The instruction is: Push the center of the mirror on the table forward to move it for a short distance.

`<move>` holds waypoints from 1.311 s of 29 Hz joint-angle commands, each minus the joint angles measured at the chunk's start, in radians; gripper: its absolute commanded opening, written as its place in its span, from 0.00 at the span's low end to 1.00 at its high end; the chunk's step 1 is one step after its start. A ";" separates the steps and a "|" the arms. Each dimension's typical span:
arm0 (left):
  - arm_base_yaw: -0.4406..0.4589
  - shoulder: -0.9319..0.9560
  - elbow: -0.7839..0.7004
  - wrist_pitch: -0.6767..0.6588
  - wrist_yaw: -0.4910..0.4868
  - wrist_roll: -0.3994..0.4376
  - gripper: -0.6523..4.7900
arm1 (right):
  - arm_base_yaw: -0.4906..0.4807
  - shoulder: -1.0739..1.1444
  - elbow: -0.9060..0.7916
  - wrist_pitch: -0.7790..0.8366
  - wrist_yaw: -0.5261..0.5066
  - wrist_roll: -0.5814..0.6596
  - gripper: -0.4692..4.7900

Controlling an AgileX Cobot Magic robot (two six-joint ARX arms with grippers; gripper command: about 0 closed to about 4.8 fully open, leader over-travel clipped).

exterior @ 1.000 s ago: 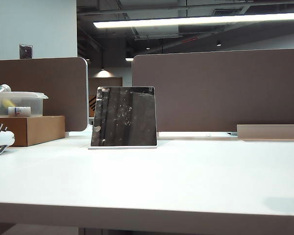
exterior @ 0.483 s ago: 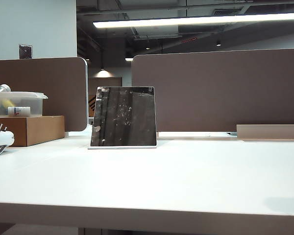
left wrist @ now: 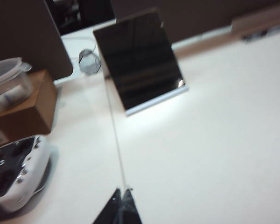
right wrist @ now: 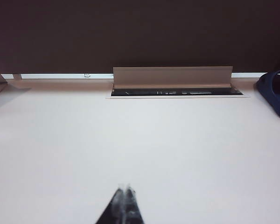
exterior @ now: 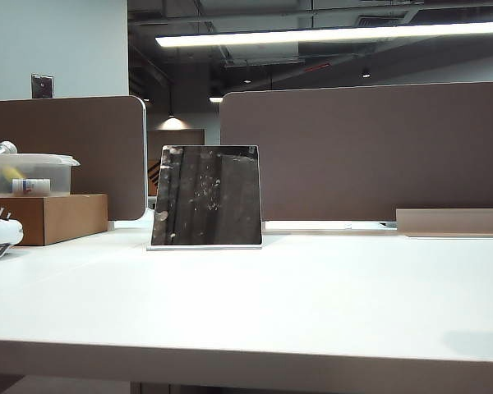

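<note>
Dark smudged mirror [exterior: 206,195] leans back, upright on white table [exterior: 312,295].

Exterior view, across the last second: the mirror [exterior: 206,196] sits in the same place on the table, its thin white base unmoved. Its tilt and its distance from the far edge read the same. The white device [exterior: 0,234] at the left edge has slipped slightly further out of frame. Neither gripper enters this view, so any arm movement cannot be judged.
</note>
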State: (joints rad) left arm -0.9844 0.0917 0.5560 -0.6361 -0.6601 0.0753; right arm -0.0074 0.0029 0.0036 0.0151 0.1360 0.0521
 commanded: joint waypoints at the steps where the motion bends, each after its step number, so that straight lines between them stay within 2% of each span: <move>1: 0.189 -0.071 -0.124 0.221 0.318 0.085 0.11 | 0.000 0.001 -0.004 0.011 0.001 0.000 0.08; 2: 0.257 -0.093 -0.167 0.263 0.375 0.092 0.11 | 0.000 0.001 -0.004 0.012 0.000 0.000 0.08; 6: 0.481 -0.089 -0.286 0.371 0.486 0.060 0.11 | 0.000 0.001 -0.004 0.013 0.000 0.000 0.08; 9: 0.653 -0.089 -0.378 0.449 0.641 0.017 0.11 | -0.001 0.002 -0.004 0.004 0.003 0.000 0.08; 11: 0.740 -0.089 -0.430 0.498 0.730 -0.010 0.11 | 0.000 0.001 -0.004 0.004 0.003 0.000 0.08; 14: 0.817 -0.089 -0.476 0.529 0.758 -0.035 0.11 | 0.000 0.001 -0.004 0.004 0.002 0.000 0.08; 18: 0.851 -0.089 -0.507 0.548 0.717 -0.026 0.11 | 0.000 0.001 -0.004 0.004 0.002 0.000 0.08; 21: 0.872 -0.089 -0.550 0.610 0.679 -0.026 0.11 | 0.000 0.001 -0.004 0.004 0.002 0.000 0.08; 30: 0.961 -0.089 -0.549 0.636 0.679 -0.031 0.11 | 0.000 0.001 -0.004 0.004 0.001 0.000 0.08; 38: 0.970 -0.089 -0.549 0.669 0.645 -0.035 0.11 | 0.000 0.001 -0.004 0.004 0.000 0.000 0.08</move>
State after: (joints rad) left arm -0.0158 0.0021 0.0071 0.0025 -0.0120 0.0467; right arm -0.0078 0.0036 0.0036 0.0086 0.1360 0.0521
